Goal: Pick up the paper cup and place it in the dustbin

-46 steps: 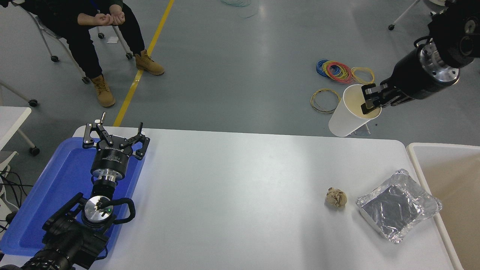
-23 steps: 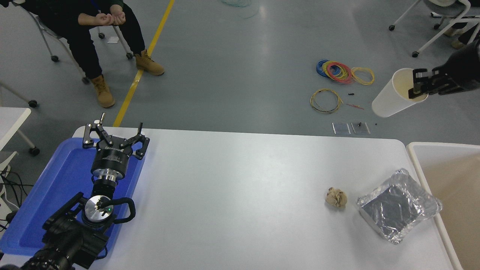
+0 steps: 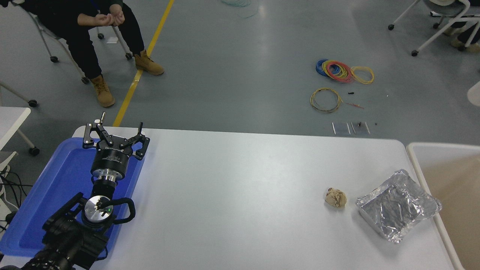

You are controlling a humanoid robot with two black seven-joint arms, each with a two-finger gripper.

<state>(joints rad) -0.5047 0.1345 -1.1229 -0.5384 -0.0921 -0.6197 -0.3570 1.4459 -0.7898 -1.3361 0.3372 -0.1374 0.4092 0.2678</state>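
Note:
Only a white sliver of the paper cup (image 3: pixel 475 93) shows, at the right edge of the head view, up in the air beyond the table's far right corner. The right arm and its gripper are out of view, so what holds the cup is hidden. The dustbin (image 3: pixel 412 152), with a cream rim and a tan inside, stands against the table's right end, below and nearer than the cup. My left gripper (image 3: pixel 114 134) is parked open and empty over the blue tray at the lower left.
A crumpled tan paper ball (image 3: pixel 335 197) and a crinkled foil tray (image 3: pixel 397 210) lie on the white table (image 3: pixel 240 195) near its right end. A blue tray (image 3: pixel 56 187) lies at the left. A seated person (image 3: pixel 93 33) is at the far left. Coloured rings (image 3: pixel 343 71) lie on the floor.
The right gripper, shut on the paper cup, has swung up and to the right. It has left the picture, and only the cup's end still shows.

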